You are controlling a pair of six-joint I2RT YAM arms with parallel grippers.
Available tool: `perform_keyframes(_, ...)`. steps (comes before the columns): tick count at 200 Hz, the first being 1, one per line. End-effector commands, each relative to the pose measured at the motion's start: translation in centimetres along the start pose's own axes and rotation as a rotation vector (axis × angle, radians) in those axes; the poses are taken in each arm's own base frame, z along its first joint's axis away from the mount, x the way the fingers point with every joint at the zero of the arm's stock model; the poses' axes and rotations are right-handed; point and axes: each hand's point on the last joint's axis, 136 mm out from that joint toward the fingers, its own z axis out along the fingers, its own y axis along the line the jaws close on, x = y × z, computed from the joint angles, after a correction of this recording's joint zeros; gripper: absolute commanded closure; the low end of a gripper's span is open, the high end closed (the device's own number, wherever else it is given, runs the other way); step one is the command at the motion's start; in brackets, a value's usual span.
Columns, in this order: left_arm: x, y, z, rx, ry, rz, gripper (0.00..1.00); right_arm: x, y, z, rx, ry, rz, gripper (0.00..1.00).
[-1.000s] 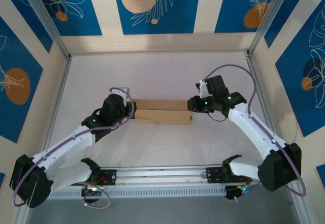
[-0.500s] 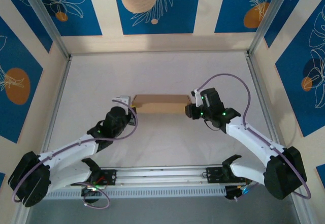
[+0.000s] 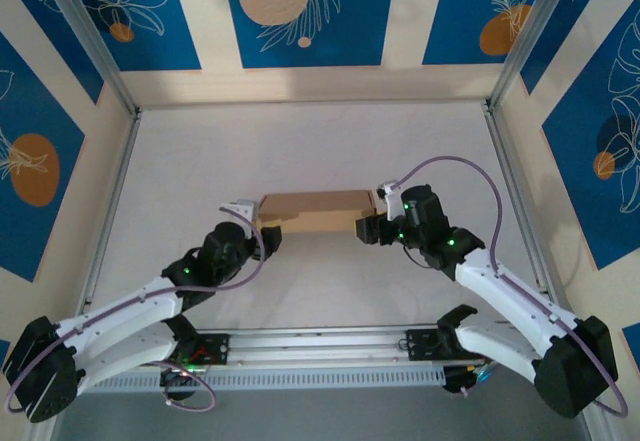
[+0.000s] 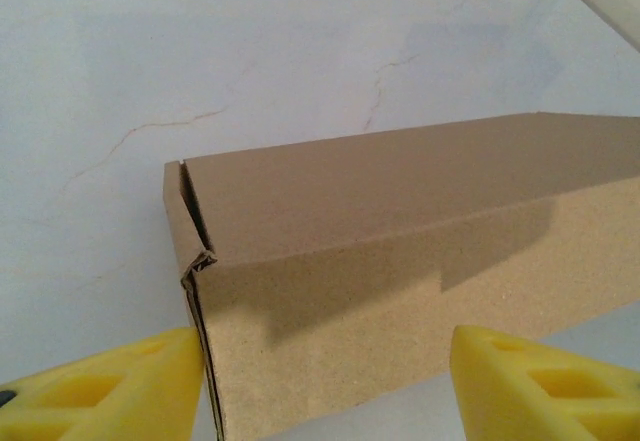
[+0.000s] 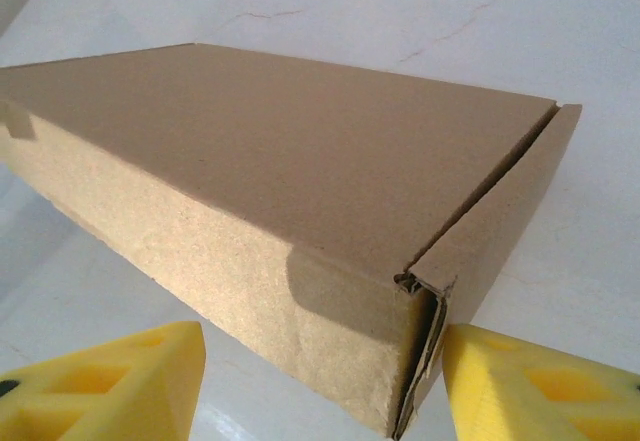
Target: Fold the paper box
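The paper box [image 3: 315, 211] is a closed, shallow brown cardboard box standing on one long side in the middle of the table. My left gripper [image 3: 268, 238] sits at its near left corner, my right gripper [image 3: 364, 229] at its near right corner. In the left wrist view the box [image 4: 400, 251] shows its left corner seam, with the left gripper [image 4: 325, 391] open and its yellow fingers [image 4: 100, 386] straddling the front wall. In the right wrist view the box [image 5: 270, 151] shows its right corner, and the right gripper [image 5: 320, 391] is open around that corner.
The white table [image 3: 300, 141] is fenced by aluminium rails at the left [image 3: 110, 201] and right [image 3: 510, 191]. A metal rail [image 3: 320, 346] with the arm bases runs along the near edge. Patterned blue and cream walls stand behind.
Both arms have drawn back toward the near edge, from the box's ends to its near corners. The box has shifted a little and stands on one long side.
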Motion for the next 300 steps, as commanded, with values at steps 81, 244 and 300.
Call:
perform_keyframes(81,-0.1,-1.9,-0.1,0.07,0.066,-0.009,0.32,0.8,0.4,-1.4,-0.069,-0.005,0.105,0.27)
perform_keyframes(244,-0.2,2.5,7.9,0.012,0.286,-0.209,0.36,3.2,-6.5,4.0,0.121,0.332,0.577,0.39)
perform_keyframes(300,1.8,2.5,9.3,0.03,0.335,-0.276,0.51,3.1,-6.5,7.2,0.052,0.413,0.601,0.44)
